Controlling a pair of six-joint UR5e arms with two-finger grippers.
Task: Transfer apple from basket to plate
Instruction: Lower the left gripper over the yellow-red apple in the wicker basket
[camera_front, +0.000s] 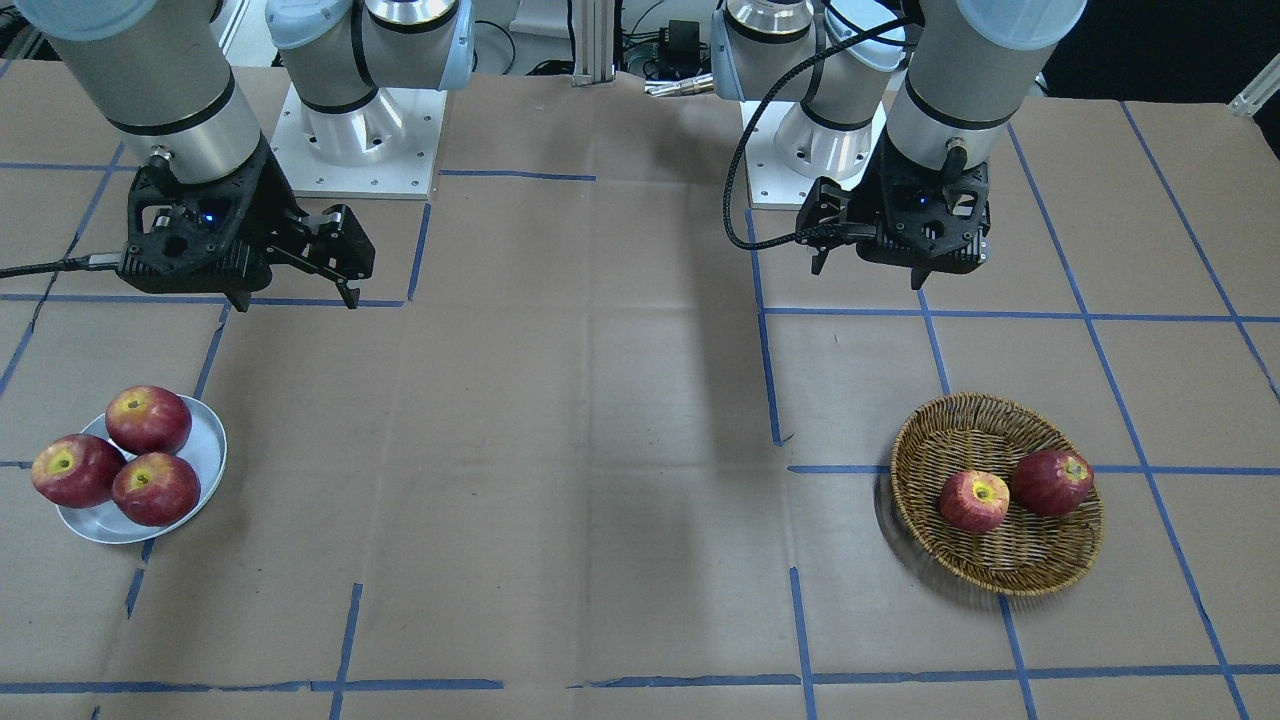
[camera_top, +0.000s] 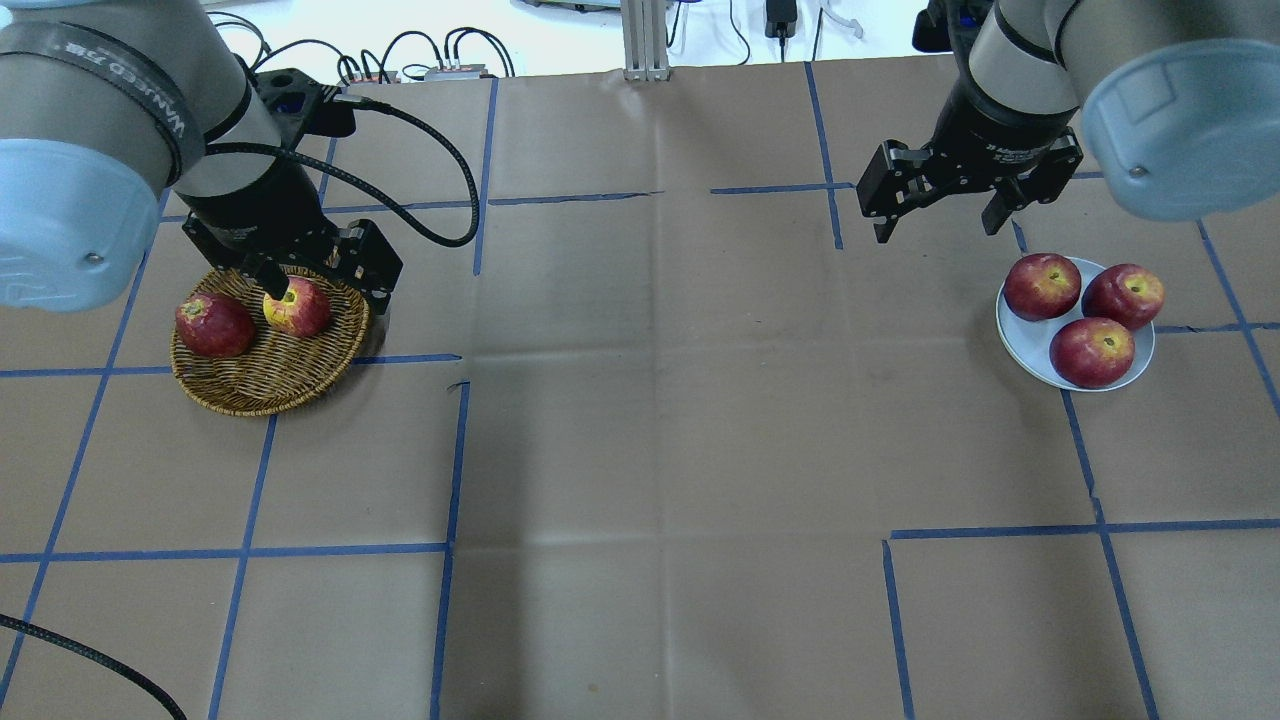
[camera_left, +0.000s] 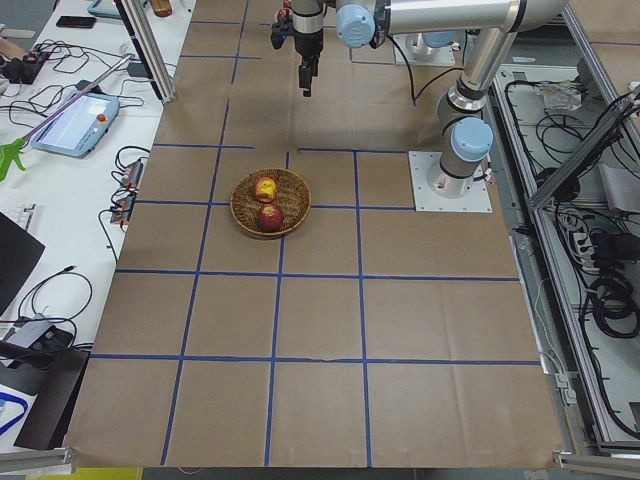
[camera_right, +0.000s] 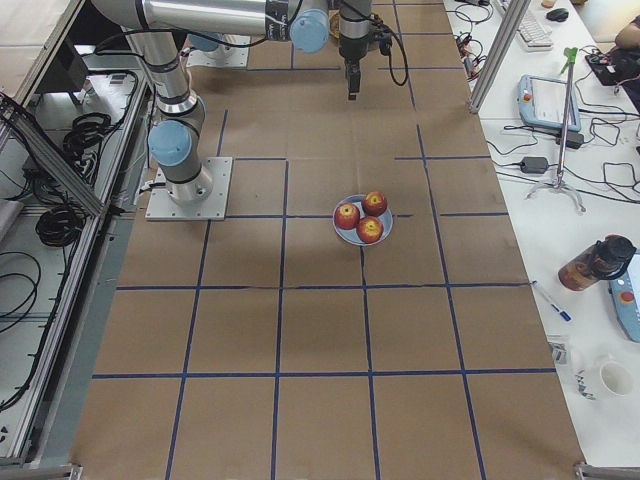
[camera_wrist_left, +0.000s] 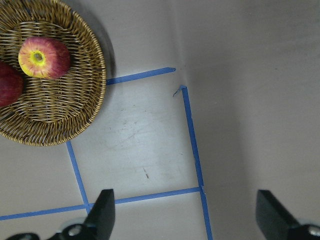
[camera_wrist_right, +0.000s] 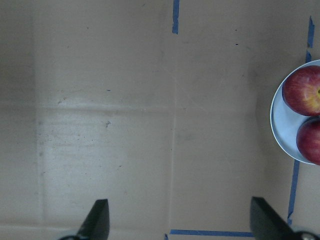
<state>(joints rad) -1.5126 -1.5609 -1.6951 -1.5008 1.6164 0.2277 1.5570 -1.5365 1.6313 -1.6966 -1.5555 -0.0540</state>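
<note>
The apple (camera_front: 973, 500) lies in the basket (camera_front: 960, 420) beside a darker apple (camera_front: 1052, 482). The left gripper (camera_front: 870, 270) hangs raised toward the robot's side of the basket, fingers spread wide and empty, the apple not between them. The right gripper (camera_top: 935, 230), equally wide and empty, hovers near the plate (camera_top: 1025, 340) of three apples (camera_top: 1091, 351).

- Front-facing view: across the table (camera_front: 600, 450), facing the robot (camera_front: 345, 110), steeply down.
- Overhead view: behind the robot, looking forward and down over the same table.
- Side views: high at each table end, distant.
- Wrist views: close, straight down; left shares the basket (camera_wrist_left: 60, 115) with overhead, right the plate (camera_wrist_right: 280, 125).
</note>
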